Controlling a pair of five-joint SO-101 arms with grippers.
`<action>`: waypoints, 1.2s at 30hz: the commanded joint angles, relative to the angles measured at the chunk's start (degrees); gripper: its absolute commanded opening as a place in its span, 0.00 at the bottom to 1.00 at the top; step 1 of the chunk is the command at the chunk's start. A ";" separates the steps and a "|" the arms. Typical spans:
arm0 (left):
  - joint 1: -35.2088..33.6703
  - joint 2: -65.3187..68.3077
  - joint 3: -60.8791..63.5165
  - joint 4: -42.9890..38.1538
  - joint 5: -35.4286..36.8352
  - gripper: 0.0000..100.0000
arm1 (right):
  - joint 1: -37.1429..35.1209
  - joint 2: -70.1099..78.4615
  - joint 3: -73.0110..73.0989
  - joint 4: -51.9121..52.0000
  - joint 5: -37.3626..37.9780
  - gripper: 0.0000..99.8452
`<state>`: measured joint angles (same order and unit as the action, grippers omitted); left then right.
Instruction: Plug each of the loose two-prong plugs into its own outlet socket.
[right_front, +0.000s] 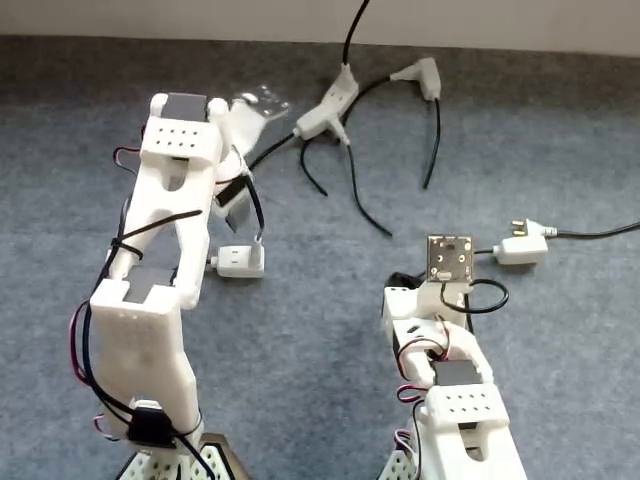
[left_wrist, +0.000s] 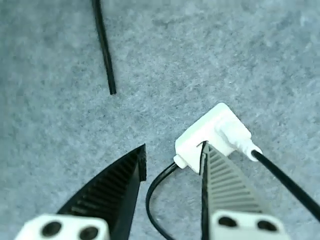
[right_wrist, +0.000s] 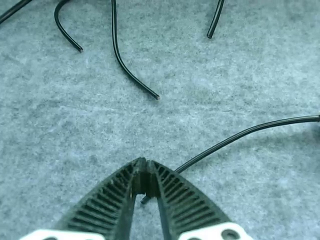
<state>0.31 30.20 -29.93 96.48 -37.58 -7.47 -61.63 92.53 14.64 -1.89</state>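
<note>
Beside the left claw (left_wrist: 173, 146): a white outlet socket with a white plug (left_wrist: 212, 132) already in it lies on the grey mat (left_wrist: 240, 45), below the tip of one finger and not touched.
Left claw state: partly open, gripping nothing.
Left arm pose: stretched out long toward the far side of the mat, wrist tipped down over the plug and its black cords.
Right claw (right_wrist: 146, 165): pressed closed tip to tip; a black cord (right_wrist: 240, 135) ends right beneath the tips — whether it is pinched I cannot tell.
Right arm pose: folded back near its base, claw low over the mat.
Other task pieces: a pronged plug (right_front: 522, 245) near the right claw; another plug (right_front: 425, 78) at the far edge.
Step in hand: the white plug is in its socket — the left claw is empty above it.
Next move calls for: going to the loose pronged plug near the right claw, then closing across its flat sides, clear of the cord.
</note>
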 joint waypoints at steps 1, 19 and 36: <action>1.01 -3.65 -1.71 0.88 -12.75 0.19 | -0.48 -0.75 -0.31 -1.27 0.70 0.01; 4.79 -4.00 9.89 3.96 -30.51 0.19 | -0.48 -0.75 -0.40 -1.27 0.70 0.01; 5.49 -3.38 12.18 -0.70 -30.59 0.19 | -0.48 -0.75 -0.40 -1.27 0.70 0.01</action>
<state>5.32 30.20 -17.54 96.84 -67.91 -7.47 -61.63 92.53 14.64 -1.89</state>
